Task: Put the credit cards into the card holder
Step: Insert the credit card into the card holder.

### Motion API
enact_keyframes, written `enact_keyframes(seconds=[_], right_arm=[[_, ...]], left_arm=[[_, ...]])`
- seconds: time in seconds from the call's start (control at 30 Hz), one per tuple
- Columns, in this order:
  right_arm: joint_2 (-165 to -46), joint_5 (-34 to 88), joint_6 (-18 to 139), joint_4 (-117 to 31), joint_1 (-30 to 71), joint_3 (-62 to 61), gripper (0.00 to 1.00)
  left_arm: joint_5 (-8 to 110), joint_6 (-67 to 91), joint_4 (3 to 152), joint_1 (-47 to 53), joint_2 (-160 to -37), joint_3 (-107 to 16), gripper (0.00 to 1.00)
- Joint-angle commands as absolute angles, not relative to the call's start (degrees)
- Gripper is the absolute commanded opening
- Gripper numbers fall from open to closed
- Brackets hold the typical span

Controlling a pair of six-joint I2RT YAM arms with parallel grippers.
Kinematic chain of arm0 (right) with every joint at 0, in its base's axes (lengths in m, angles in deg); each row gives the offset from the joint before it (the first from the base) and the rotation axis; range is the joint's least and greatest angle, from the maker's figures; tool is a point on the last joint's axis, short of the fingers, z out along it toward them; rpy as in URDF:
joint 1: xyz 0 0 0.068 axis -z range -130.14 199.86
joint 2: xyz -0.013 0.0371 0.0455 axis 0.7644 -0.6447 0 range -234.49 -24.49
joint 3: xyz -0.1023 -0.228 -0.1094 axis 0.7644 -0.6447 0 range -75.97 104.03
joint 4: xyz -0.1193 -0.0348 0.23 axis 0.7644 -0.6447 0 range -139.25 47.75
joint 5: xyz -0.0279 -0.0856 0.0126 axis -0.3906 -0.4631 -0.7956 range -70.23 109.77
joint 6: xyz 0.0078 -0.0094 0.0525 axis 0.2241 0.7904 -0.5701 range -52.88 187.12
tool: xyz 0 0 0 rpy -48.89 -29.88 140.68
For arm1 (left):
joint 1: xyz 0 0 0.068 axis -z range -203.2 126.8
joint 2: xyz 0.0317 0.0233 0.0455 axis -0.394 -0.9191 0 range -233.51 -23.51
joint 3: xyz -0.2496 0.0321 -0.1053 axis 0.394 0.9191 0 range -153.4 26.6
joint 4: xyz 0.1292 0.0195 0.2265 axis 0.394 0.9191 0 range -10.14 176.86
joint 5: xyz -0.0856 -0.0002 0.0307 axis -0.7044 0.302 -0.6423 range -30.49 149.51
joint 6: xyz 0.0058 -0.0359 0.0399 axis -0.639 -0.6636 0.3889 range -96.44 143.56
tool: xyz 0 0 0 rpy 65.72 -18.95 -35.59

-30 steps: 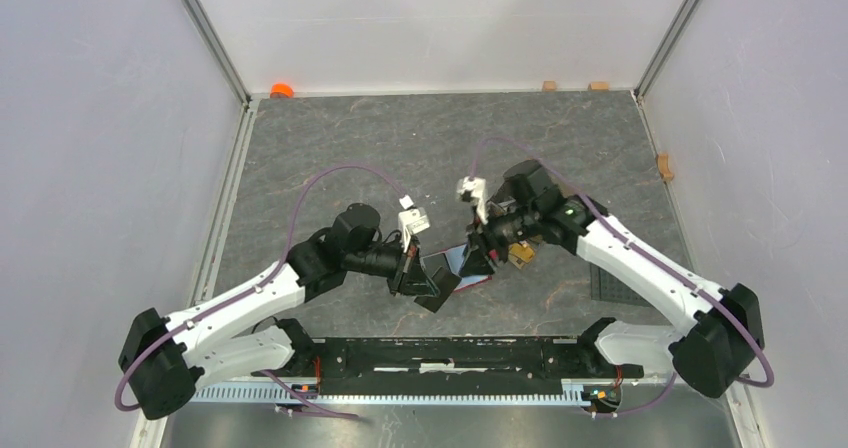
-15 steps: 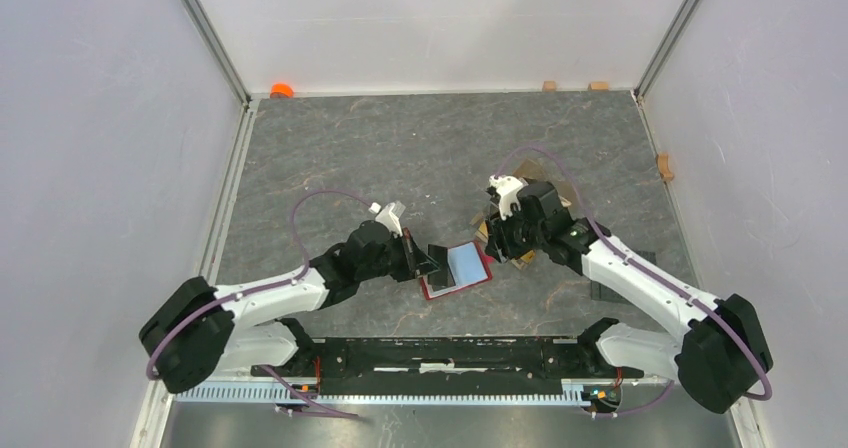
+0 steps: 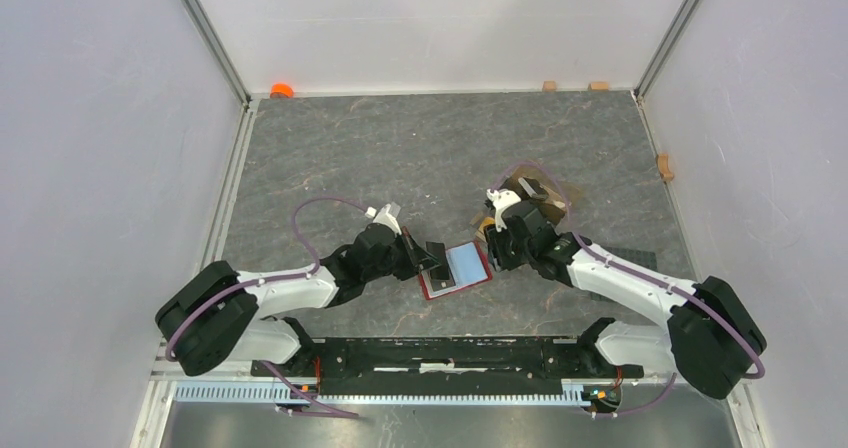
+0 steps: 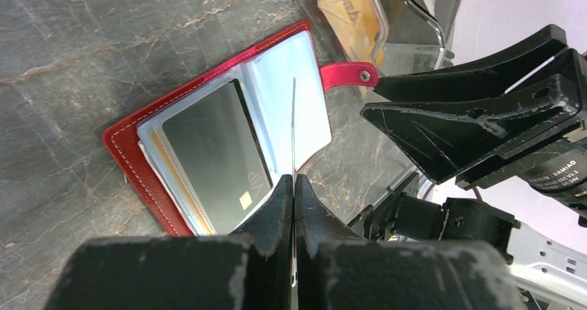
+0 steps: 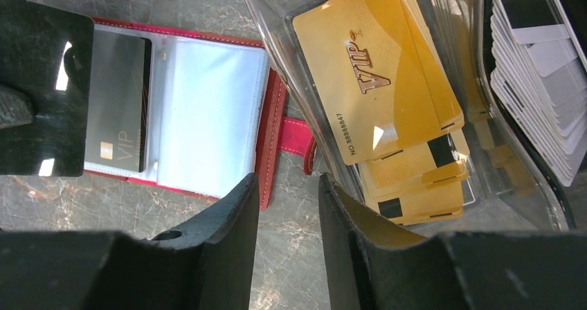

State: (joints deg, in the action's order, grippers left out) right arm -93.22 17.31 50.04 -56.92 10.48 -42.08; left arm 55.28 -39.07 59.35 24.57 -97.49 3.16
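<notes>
Where the dark card (image 5: 45, 81) overlaps, the card holder (image 5: 208, 109) is hidden.

From the left wrist, the card (image 4: 293, 123) pinched in the left gripper (image 4: 294, 180) shows only its thin edge, while from the right wrist the white card stack (image 5: 536, 54) beyond the right gripper (image 5: 289, 192) runs off-frame.

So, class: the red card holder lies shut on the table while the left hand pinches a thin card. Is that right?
No. The left wrist view shows the red card holder lying open, a dark card in one sleeve. The left hand does pinch a thin card.
</notes>
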Motion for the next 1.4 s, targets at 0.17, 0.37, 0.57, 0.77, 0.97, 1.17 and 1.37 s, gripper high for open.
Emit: enact_keyframes(seconds=[0.17,0.37,0.57,0.77,0.97,1.17,1.37], right_arm=[[-95.0,7.9,49.2,-50.4,9.4,-43.5,0.43],[-97.5,8.4,49.7,-47.3,8.6,-44.2,0.39],[-97.8,9.8,50.0,-44.4,8.2,-45.4,0.17],[-96.9,9.5,48.3,-48.6,6.1,-46.3,0.0],[-93.7,9.8,41.6,-51.5,3.9,-50.4,0.0],[-94.3,8.3,40.5,-53.0,3.4,-50.5,0.0],[-95.9,8.3,40.9,-53.5,3.3,-49.7,0.0]], left_arm=[[56.7,-42.4,53.4,24.9,-100.3,4.5,0.02],[56.2,-42.6,52.7,24.9,-100.6,4.7,0.02],[55.8,-42.7,52.3,24.9,-101.4,5.3,0.02],[56.1,-43.2,50.7,24.8,-102.4,6.9,0.02],[54.4,-44.8,47.4,24.8,-103.5,7.6,0.02],[52.5,-45.5,46.4,24.5,-103.8,8.6,0.02],[48.9,-44.2,46.4,24.3,-103.4,8.5,0.02]])
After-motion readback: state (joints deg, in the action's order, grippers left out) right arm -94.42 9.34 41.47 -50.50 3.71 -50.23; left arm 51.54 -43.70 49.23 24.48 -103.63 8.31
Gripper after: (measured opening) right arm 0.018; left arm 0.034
